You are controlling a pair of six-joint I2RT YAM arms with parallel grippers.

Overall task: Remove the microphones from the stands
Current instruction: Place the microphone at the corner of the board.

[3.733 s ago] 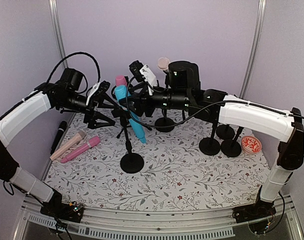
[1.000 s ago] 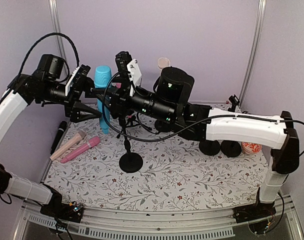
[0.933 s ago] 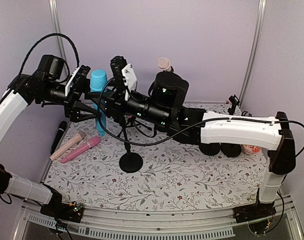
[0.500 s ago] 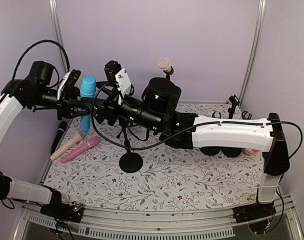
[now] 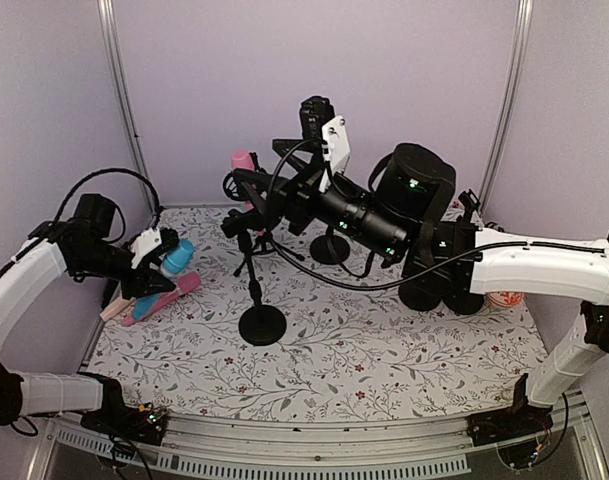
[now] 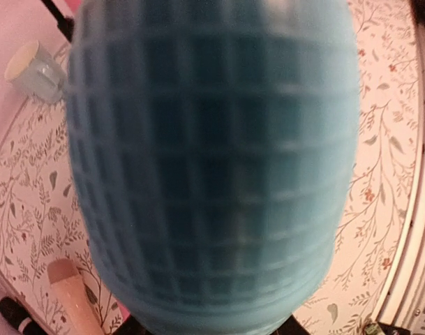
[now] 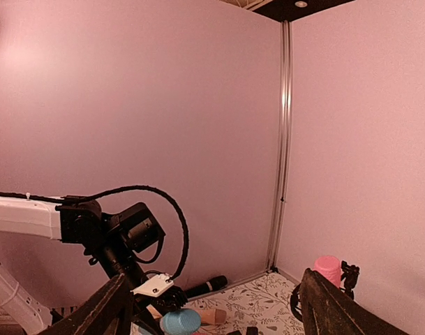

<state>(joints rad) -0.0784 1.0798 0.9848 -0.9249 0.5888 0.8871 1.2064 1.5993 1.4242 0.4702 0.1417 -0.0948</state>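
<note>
The blue microphone [image 5: 176, 256] is off the stand [image 5: 262, 322] and lies low over the table's left side, held by my left gripper [image 5: 160, 264], which is shut on it. Its mesh head [image 6: 212, 160] fills the left wrist view, with only dark finger tips [image 6: 132, 325] showing beneath. The black stand stands upright mid-table, its top clip [image 5: 247, 233] empty. My right gripper [image 5: 234, 203] hovers just above that clip. In the right wrist view its fingers [image 7: 107, 307] are spread wide, open, with nothing between them.
A pink microphone [image 5: 172, 292] and a beige one [image 5: 112, 309] lie on the mat under my left gripper. A black microphone [image 7: 205, 285] lies by the left wall. Another pink microphone [image 5: 242, 161] sits on a rear stand. More black stand bases [image 5: 420, 294] crowd the back right.
My left gripper closed on the blue microphone beside the stand and carried it down and left to the table. My right gripper opened and drew back up and to the right.
</note>
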